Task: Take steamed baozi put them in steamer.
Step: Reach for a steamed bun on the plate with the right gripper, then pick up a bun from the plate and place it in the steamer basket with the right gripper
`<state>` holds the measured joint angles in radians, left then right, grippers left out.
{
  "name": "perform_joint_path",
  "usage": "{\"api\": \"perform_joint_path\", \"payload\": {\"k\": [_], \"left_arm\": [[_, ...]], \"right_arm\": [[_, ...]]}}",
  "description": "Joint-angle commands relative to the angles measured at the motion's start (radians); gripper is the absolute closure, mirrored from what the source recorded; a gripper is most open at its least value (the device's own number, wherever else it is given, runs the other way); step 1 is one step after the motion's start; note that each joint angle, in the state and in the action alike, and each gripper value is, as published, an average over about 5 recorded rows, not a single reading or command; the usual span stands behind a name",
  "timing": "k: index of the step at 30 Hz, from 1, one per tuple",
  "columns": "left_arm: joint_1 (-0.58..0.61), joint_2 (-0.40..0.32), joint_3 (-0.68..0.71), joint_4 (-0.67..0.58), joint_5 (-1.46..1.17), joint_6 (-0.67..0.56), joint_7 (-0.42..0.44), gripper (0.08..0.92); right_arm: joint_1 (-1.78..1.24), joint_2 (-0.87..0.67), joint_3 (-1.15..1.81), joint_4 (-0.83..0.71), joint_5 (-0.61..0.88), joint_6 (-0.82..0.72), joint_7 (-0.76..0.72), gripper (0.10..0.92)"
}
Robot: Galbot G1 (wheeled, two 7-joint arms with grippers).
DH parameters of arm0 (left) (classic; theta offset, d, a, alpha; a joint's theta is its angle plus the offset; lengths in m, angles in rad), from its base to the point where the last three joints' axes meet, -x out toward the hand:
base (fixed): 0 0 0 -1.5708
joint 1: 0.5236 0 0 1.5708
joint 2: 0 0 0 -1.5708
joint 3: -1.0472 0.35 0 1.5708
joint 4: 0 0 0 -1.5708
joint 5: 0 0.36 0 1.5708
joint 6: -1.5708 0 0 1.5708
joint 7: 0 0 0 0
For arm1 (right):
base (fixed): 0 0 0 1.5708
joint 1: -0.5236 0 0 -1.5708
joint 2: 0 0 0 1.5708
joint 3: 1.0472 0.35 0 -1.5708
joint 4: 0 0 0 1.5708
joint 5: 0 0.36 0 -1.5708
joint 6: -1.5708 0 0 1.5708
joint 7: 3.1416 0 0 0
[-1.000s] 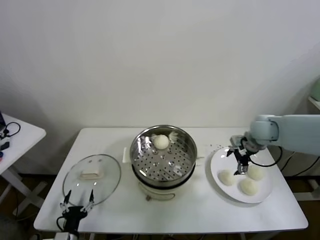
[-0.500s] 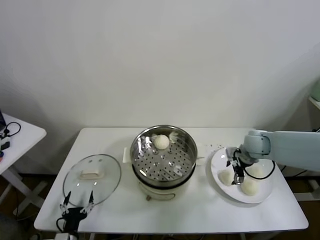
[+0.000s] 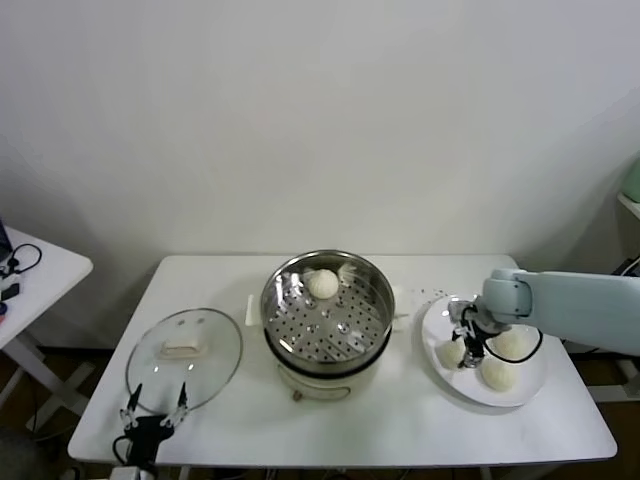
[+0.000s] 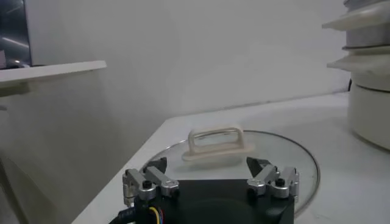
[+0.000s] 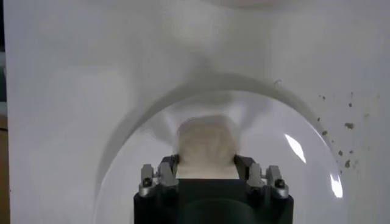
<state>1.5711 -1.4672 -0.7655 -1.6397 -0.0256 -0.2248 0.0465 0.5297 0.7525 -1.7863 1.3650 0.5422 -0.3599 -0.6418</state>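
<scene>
You see one bun [image 3: 322, 283] lying in the steamer [image 3: 326, 312], and three on the white plate [image 3: 485, 349]. The right gripper [image 3: 465, 349] has its fingers pressed on both sides of the plate's left bun [image 5: 206, 148]. The left gripper [image 4: 210, 180] hangs open near the glass lid [image 3: 184, 358].

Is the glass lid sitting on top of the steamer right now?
No, the glass lid lies flat on the table, beside the open steamer.
</scene>
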Motion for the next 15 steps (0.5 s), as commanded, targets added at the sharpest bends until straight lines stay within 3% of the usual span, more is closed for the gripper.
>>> {"api": "perform_joint_path", "payload": {"k": [1,7,15], "left_arm": [[-0.001,0.0,0.001,0.002,0.0,-0.002,0.0,0.177],[0.0,-0.003,-0.001,0.001,0.001,-0.003,-0.002,0.177],[0.009,-0.006,-0.008,-0.01,0.006,-0.003,-0.002,0.177]], "right_arm": [[-0.025,-0.003,0.027,-0.018,-0.019,-0.004,0.001,0.475],[0.077,-0.026,-0.008,0.038,-0.003,0.005,-0.01,0.513],[0.547,-0.009,-0.256,0.225,0.177,0.044,-0.087,0.503]]}}
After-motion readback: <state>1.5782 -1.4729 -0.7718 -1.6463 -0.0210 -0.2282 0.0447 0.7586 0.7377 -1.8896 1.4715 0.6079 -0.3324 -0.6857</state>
